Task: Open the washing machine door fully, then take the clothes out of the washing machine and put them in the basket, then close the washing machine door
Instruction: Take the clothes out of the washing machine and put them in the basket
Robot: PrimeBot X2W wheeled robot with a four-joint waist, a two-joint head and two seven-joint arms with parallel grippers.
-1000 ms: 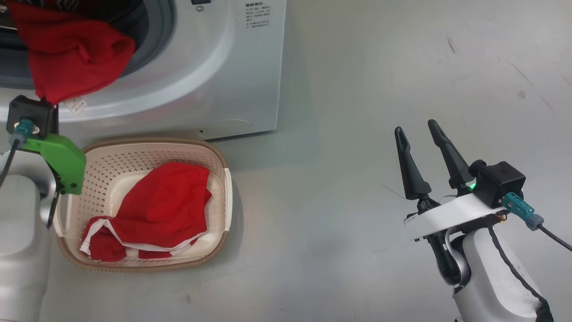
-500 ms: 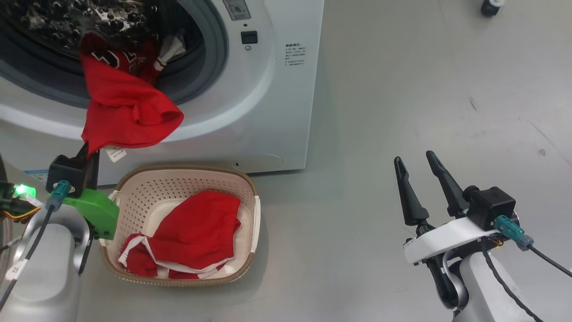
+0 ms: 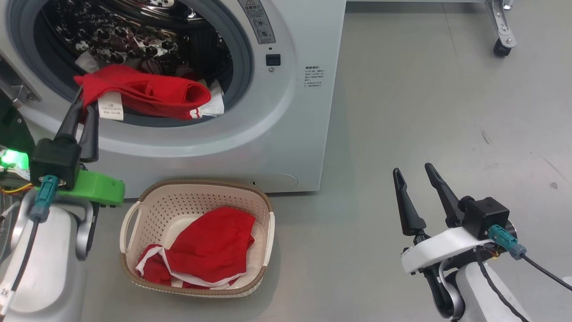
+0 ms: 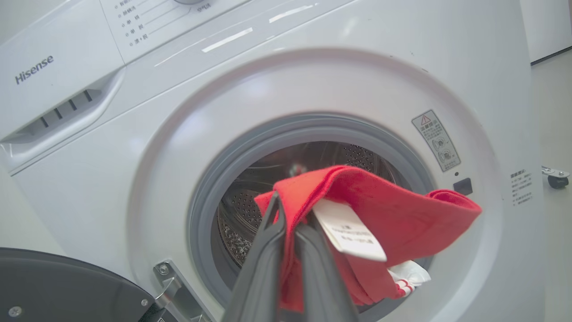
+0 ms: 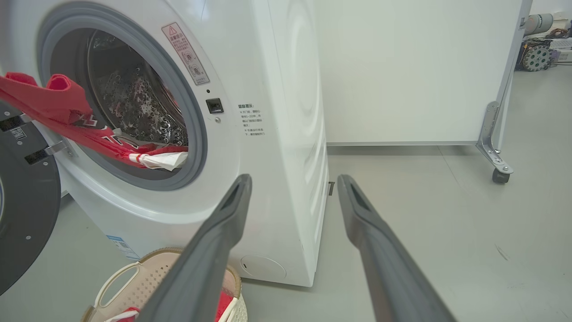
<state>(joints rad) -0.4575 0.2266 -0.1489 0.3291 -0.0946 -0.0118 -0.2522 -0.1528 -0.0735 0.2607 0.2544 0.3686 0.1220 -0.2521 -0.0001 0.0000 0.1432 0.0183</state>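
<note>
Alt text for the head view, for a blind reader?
The left gripper, shut on a red garment, holds it at the open mouth of the white washing machine. Below, a basket contains a second red garment; the right gripper hangs open above the floor.

Left gripper [image 3: 86,107]: two long dark tapered fingers, left of frame.
Green bracket [image 3: 96,190]: bright green plastic, below the left camera block [image 3: 56,156], a black box.
Left plug [image 3: 44,199]: teal, with a black lead.
Green lamp [image 3: 11,158]: lit, at the left edge.
Left forearm [image 3: 44,268]: pale grey shell, lower left.
Right gripper [image 3: 412,171]: matching dark fingers, lower right.
White bracket [image 3: 440,248]: curved plate carrying the right camera block [image 3: 487,217], also black.
Right plug [image 3: 502,237]: teal, with a black right cable [image 3: 545,273].
</note>
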